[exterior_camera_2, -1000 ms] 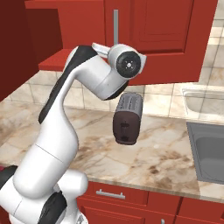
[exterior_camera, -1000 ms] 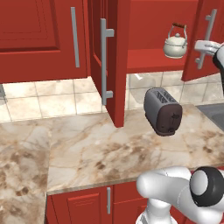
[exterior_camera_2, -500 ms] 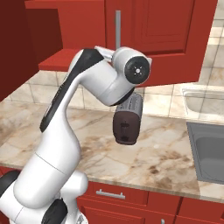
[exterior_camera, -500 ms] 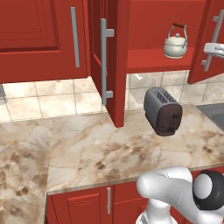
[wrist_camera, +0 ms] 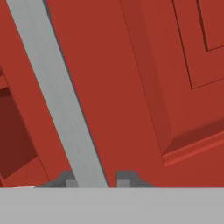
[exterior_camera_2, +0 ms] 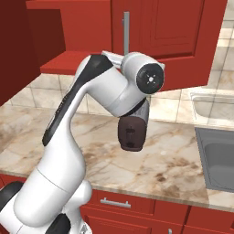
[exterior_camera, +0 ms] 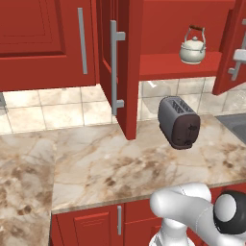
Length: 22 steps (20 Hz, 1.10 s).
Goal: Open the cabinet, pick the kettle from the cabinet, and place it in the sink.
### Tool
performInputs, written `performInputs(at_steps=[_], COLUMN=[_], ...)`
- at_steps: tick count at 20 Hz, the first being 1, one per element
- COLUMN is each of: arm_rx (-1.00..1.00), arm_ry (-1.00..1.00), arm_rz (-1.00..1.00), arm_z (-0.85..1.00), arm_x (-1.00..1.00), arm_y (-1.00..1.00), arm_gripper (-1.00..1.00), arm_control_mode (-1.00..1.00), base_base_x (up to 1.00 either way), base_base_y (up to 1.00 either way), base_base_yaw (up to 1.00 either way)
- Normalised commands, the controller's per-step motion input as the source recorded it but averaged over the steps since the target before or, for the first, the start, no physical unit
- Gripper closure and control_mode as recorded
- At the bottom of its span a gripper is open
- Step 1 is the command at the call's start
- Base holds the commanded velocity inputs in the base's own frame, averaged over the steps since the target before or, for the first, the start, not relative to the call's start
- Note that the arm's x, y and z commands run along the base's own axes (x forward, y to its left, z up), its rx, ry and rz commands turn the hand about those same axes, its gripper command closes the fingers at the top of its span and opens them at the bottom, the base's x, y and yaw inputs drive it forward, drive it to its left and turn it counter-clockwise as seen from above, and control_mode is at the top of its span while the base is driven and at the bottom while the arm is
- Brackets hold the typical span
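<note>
The end effector (wrist_camera: 93, 180) pinches the grey bar handle (wrist_camera: 57, 94) of the cabinet (exterior_camera: 180, 29) door; the kettle (exterior_camera: 193, 50) sits on the shelf beyond that door. It looks rigid, light, smooth-bodied; hooking its arched wire handle seems the surest hold.

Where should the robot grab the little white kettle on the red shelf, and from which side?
Probably by the arched wire handle over the kettle, at its reddish-brown bar. That handle stands upright above the lid, clear of the round body. Come in from the front, through the open cabinet: the shelf is beneath it and the doors hang at the sides.
</note>
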Motion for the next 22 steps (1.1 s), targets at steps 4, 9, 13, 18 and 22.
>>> performInputs(at_steps=[4, 9, 13, 18, 22], arm_rx=[0.00, 0.00, 0.00, 0.00, -0.05], arm_ry=[0.00, 0.00, 0.00, 0.04, 0.11], arm_rz=[0.00, 0.00, 0.00, 0.00, 0.00], arm_z=[0.12, 0.10, 0.09, 0.07, 0.04], arm_x=[-0.35, -0.28, -0.23, -0.18, -0.10], arm_y=[-0.52, -0.49, -0.47, -0.44, -0.30], arm_gripper=[1.00, 1.00, 1.00, 1.00, -1.00], arm_control_mode=[-1.00, -1.00, -1.00, -1.00, -1.00], base_base_x=[0.00, 0.00, 0.00, 0.00, 0.00], base_base_y=[0.00, 0.00, 0.00, 0.00, 0.00], base_base_yaw=[0.00, 0.00, 0.00, 0.00, 0.00])
